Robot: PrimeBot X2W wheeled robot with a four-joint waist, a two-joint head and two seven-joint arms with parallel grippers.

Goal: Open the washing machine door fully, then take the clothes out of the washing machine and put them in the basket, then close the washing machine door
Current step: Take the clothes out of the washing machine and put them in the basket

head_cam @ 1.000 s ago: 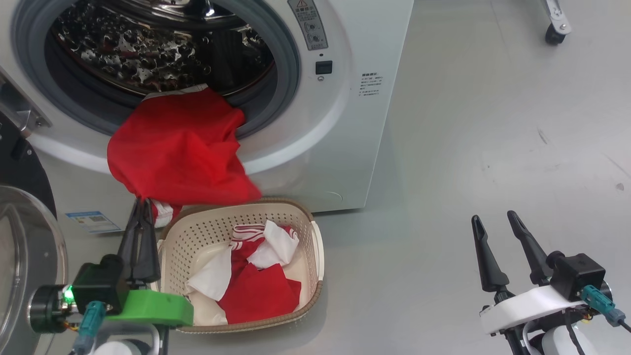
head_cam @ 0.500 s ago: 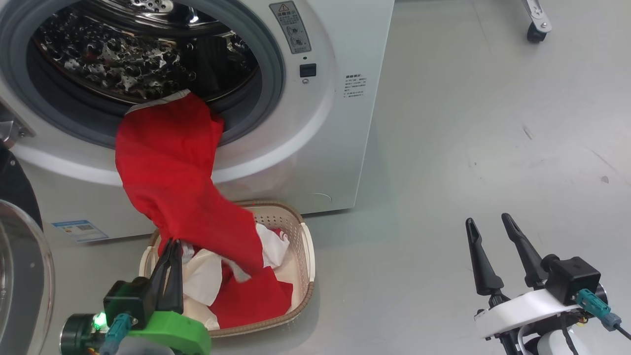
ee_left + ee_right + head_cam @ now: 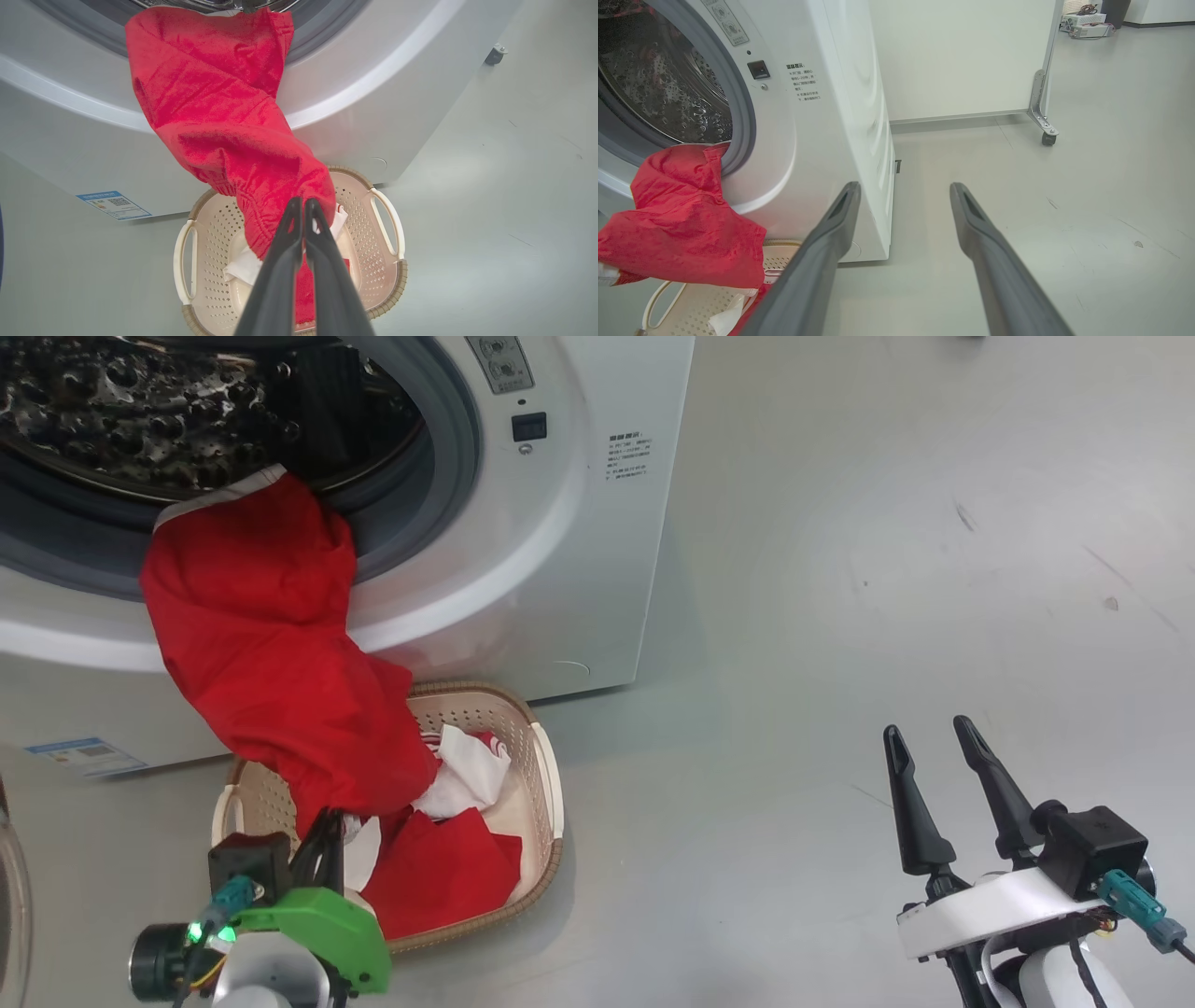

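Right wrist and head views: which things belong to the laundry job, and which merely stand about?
Job: white front-loading washing machine; soft bright red clothes; cream perforated plastic basket; left gripper, shut on the clothes.
Standing about: white castor-footed partition panel; right gripper, open, idle.

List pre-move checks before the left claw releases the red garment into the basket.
1. Left claw shut on soft red fabric garment: ok.
2. Garment out of white front-loading washing machine: not ok, upper end drapes over the grey rubber drum ring.
3. Cream perforated plastic basket beneath claw: ok.
4. Room in basket: ok, red-and-white clothes lie low.
5. Right claw open, empty, well aside: ok.
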